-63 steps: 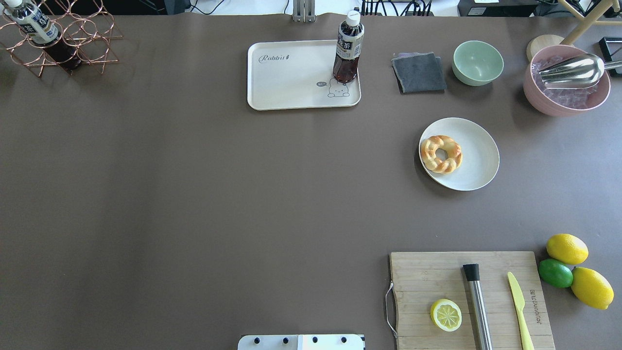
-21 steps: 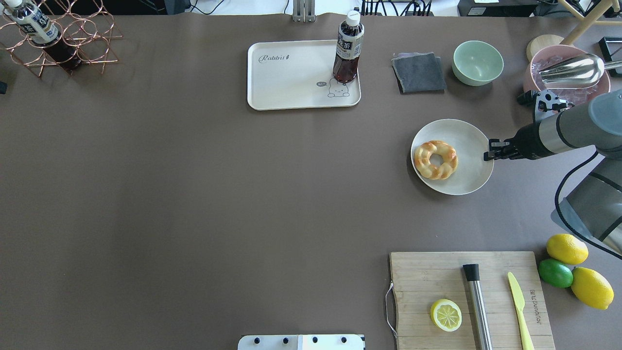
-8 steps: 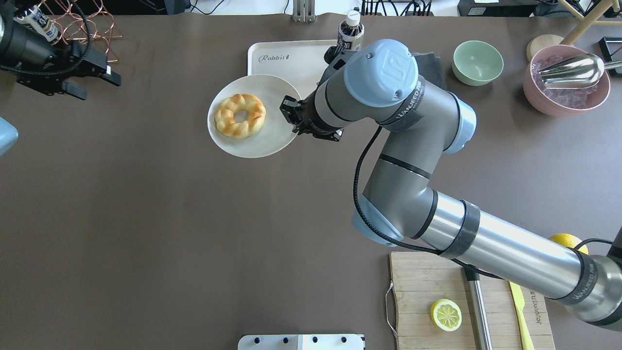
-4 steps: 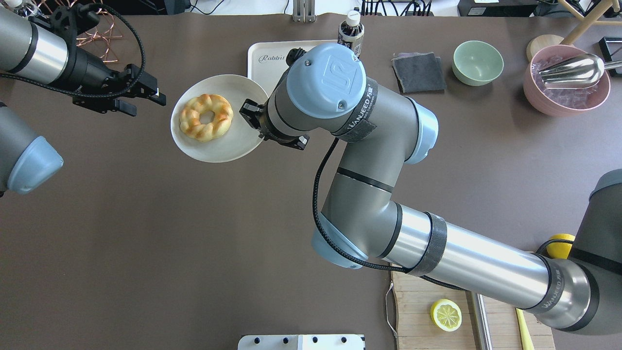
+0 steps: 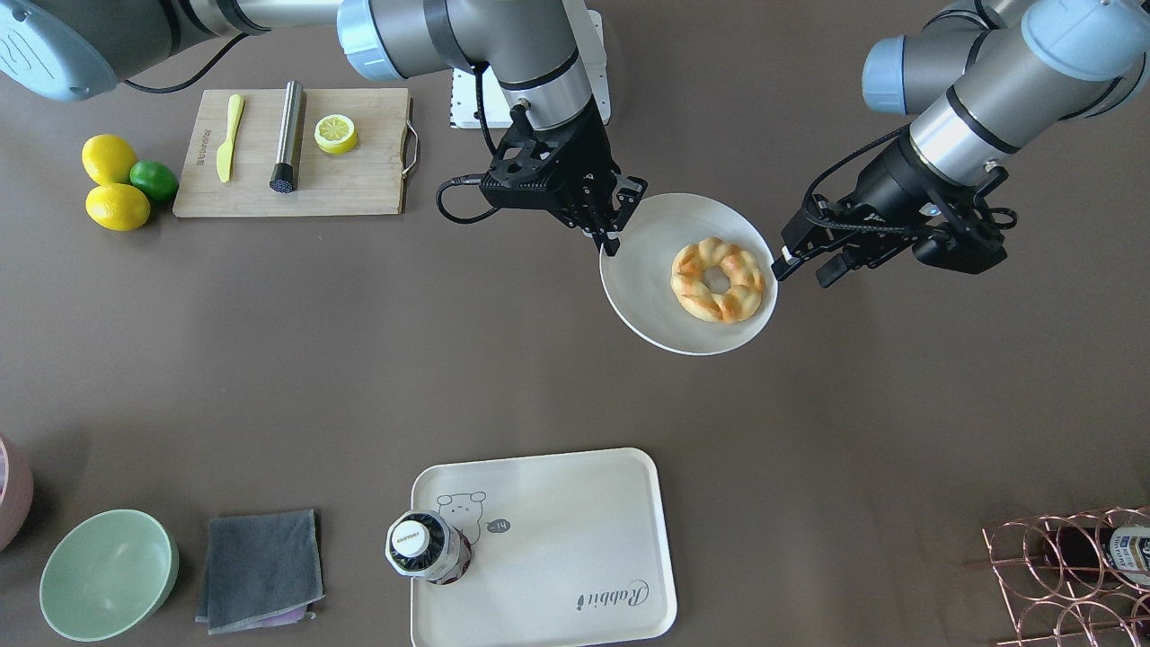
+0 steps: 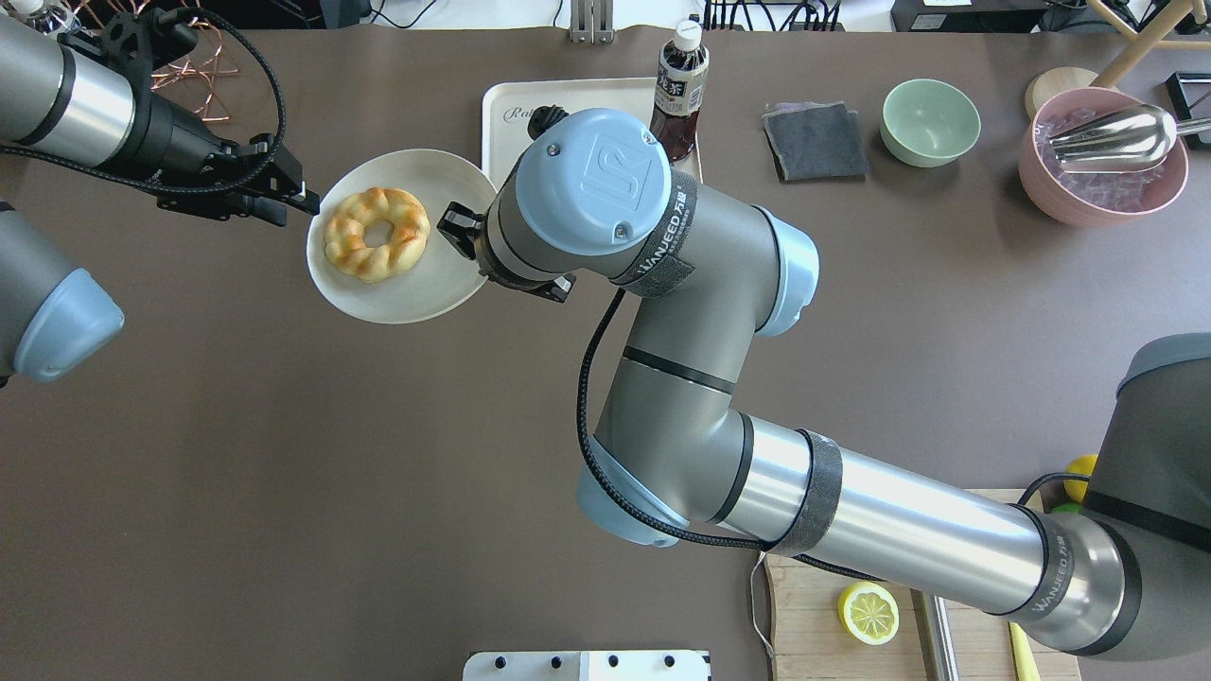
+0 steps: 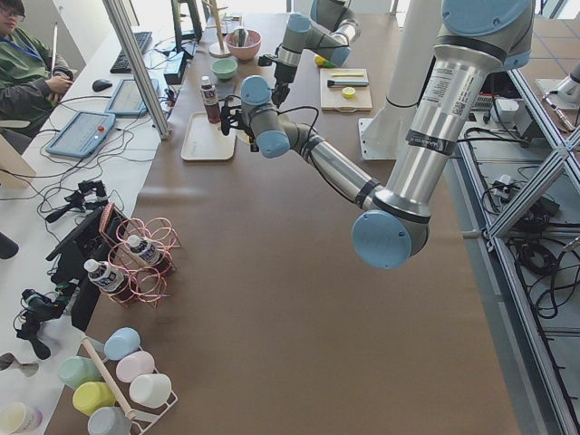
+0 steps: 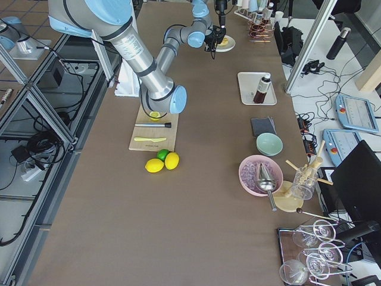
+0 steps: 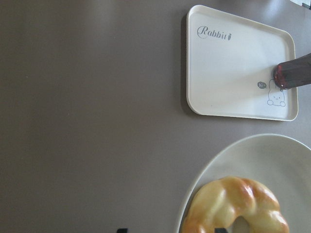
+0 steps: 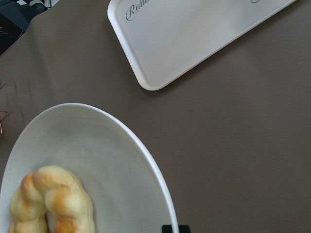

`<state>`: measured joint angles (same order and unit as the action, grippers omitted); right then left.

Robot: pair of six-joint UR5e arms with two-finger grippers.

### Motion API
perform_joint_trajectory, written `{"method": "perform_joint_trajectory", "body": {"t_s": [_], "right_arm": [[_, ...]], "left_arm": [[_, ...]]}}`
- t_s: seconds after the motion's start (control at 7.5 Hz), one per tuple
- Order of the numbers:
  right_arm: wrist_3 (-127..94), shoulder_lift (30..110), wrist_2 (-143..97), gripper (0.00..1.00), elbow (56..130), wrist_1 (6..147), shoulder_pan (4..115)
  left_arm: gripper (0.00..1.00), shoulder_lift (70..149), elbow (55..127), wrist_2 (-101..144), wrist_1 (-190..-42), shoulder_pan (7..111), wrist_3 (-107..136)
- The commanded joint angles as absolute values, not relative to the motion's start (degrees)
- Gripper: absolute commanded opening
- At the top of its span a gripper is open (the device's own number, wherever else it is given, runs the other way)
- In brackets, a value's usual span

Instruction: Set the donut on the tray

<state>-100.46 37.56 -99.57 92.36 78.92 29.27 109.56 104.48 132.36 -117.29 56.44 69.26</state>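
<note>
Aloft, plate (image 6: 397, 295) with donut (image 6: 377, 234) in pinch of right gripper (image 6: 461, 230); left gripper (image 6: 299, 200) wide at opposite rim.

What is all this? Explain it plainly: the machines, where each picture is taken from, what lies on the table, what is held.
Two robot arms work at a brown table, each ending in a two-finger gripper. Two pictures look down from above, from opposite sides; two look along the table from its ends; two come from wrist cameras. The right gripper pinches the rim of a round plate carrying the donut. The left gripper is open beside the opposite rim, holding nothing. Elsewhere: a cream tray with a bottle on it, a cutting board with a lemon slice, a green bowl, a grey cloth.
</note>
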Motion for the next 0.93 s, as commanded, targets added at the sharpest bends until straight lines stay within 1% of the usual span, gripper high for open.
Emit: {"method": "perform_joint_trajectory", "body": {"t_s": [0.0, 0.53, 0.67, 0.8], "right_arm": [[-101.2, 36.9, -99.3, 0.00, 91.9, 78.9, 29.2], [-101.2, 36.9, -99.3, 0.00, 92.0, 78.9, 29.3], [-101.2, 36.9, -99.3, 0.00, 92.0, 78.9, 29.3], [-101.2, 36.9, -99.3, 0.00, 92.0, 78.9, 29.4]], "left_arm": [[0.40, 109.2, 104.8, 132.4, -117.2, 56.1, 69.2], [0.39, 108.5, 105.3, 132.1, -117.3, 54.6, 69.0], [0.33, 108.5, 105.3, 132.1, -117.3, 54.4, 68.9], [0.32, 108.5, 105.4, 132.1, -117.3, 54.3, 68.9]]}}
